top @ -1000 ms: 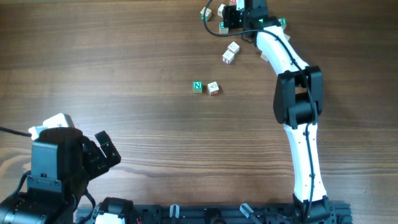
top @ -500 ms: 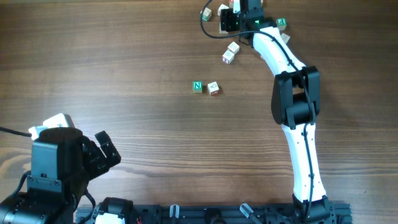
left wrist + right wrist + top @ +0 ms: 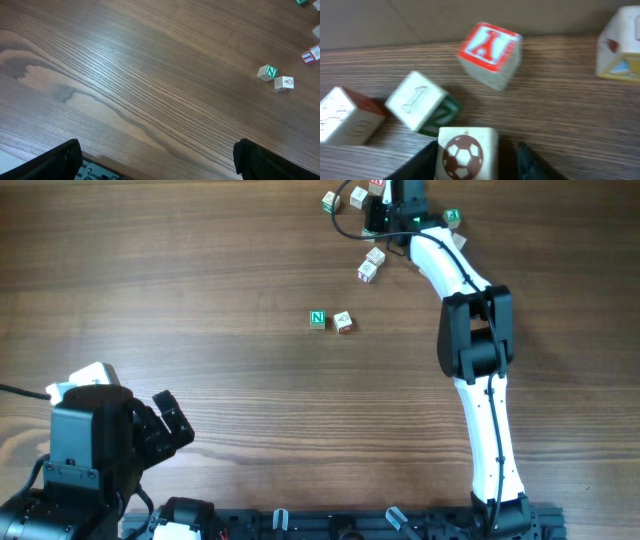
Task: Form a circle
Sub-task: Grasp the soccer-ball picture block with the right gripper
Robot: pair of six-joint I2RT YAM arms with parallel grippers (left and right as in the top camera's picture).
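The white right arm (image 3: 470, 300) has lowered toward the brown wooden table's (image 3: 200, 280) top. Its right gripper (image 3: 476, 162) narrows round a pale wooden football-marked cube (image 3: 466, 150), not yet pinching, probably to reposition it. The left gripper (image 3: 157, 157) idles, spread wide. No circle yet: cubes (image 3: 371, 265) lie scattered at the far side.

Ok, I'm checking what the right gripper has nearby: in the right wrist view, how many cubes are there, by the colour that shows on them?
red-marked cubes: 2
green-sided cube: 1
brown football cube: 1
yellow-edged cube: 1
Total: 5
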